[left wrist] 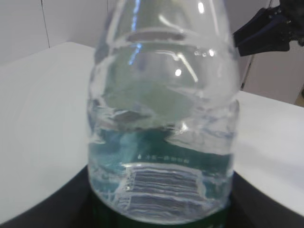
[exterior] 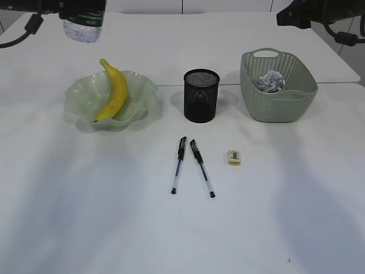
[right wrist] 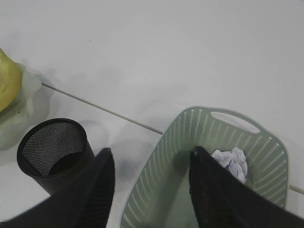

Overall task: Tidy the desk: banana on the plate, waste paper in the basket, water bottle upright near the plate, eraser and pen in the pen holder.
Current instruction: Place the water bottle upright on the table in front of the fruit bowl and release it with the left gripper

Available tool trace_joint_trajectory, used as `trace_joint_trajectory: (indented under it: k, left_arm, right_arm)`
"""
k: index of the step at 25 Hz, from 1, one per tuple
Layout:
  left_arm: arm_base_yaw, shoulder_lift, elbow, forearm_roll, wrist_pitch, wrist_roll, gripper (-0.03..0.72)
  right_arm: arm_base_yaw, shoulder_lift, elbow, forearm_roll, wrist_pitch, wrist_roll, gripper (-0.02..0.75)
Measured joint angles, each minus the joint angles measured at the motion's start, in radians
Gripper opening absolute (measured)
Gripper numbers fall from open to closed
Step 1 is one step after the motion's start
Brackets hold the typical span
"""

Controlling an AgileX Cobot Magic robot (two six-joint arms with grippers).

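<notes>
White and plain, the large flat desk (exterior: pixel 114 228) fills most of the exterior view. At the upper left of this frame we see the small clear plastic water bottle (exterior: pixel 83 25) with a dark green label, hanging above the desk under the left gripper (exterior: pixel 80 8), whose jaws are closed around it; in the left wrist view the bottle (left wrist: pixel 161 128) fills the middle half of the picture and the fingers themselves show at the bottom on both sides of it. Below it, at the left of the frame, the long curved yellow banana (exterior: pixel 114 91) lies in the pale green translucent plate (exterior: pixel 77 100) with a wavy rim. In the middle stands the black metal mesh pen holder (exterior: pixel 201 95), upright. At the right stands the sage-green plastic basket (exterior: pixel 278 100) with woven-pattern sides, and a crumpled ball of white waste paper (exterior: pixel 270 81) lies inside it. In front of the pen holder two black pens (exterior: pixel 178 165) (exterior: pixel 202 168) lie on the desk, near each other but apart, and the tiny pale yellow eraser (exterior: pixel 234 157) lies to their right. In the right wrist view the right gripper (right wrist: pixel 152 190) hangs above the near rim of the basket, its two dark fingers (right wrist: pixel 95 190) standing moderately apart with nothing between them.
</notes>
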Motion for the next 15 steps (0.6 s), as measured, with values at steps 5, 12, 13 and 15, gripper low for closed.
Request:
trace_joint_trajectory:
  k: [5, 12, 13, 15]
  left_arm:
    - [0.081, 0.0, 0.0, -0.034, 0.123, 0.054, 0.396]
    - [0.14, 0.0, 0.0, -0.03, 0.127, 0.075, 0.393]
    - [0.144, 0.0, 0.0, -0.027, 0.127, 0.077, 0.392]
    - [0.149, 0.0, 0.0, -0.02, 0.129, 0.079, 0.391]
  right_arm:
    - [0.0, 0.0, 0.0, 0.0, 0.0, 0.002, 0.384]
    - [0.0, 0.0, 0.0, 0.0, 0.0, 0.015, 0.384]
    - [0.0, 0.0, 0.0, 0.0, 0.0, 0.017, 0.384]
    - [0.0, 0.0, 0.0, 0.0, 0.0, 0.017, 0.384]
